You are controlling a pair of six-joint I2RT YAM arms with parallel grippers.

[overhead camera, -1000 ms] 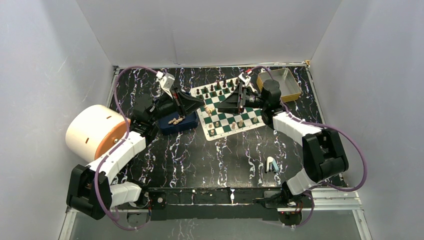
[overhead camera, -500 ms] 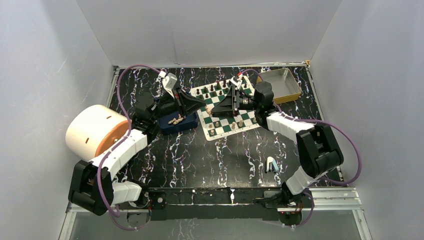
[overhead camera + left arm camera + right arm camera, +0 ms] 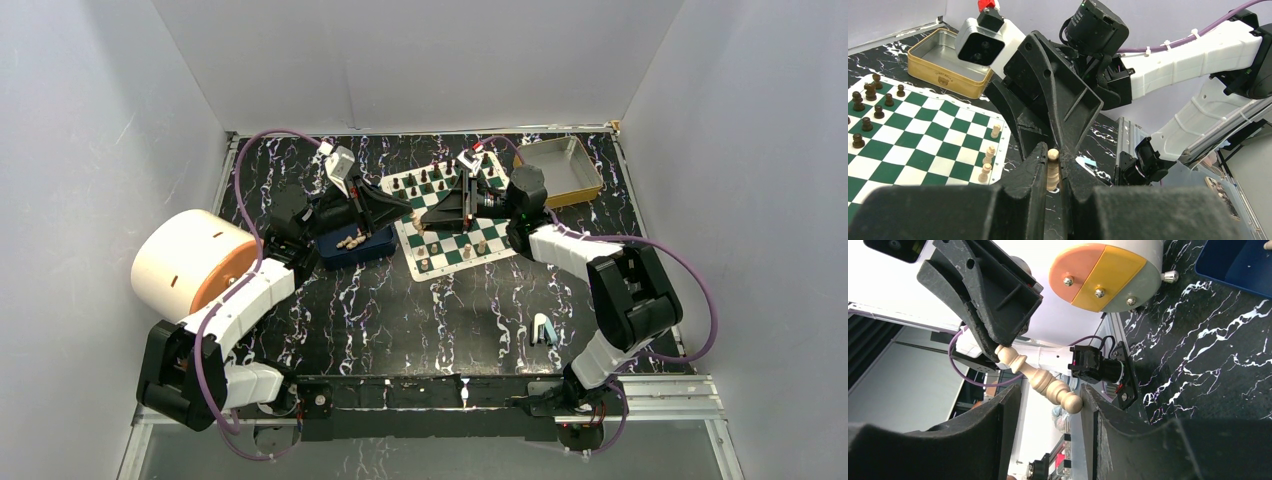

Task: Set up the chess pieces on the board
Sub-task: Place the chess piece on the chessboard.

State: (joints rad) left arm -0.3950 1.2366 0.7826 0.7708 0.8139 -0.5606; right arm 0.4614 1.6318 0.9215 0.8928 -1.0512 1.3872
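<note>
A cream chess piece is pinched by its head end between the fingers of the left gripper, with its base left pointing out past the fingertips toward the right gripper. The right gripper's fingers are held spread on either side of that base, and whether either touches it cannot be told. The board is seen beneath both grippers, with other cream pieces stood along its edge just beside the left gripper's tips.
</note>
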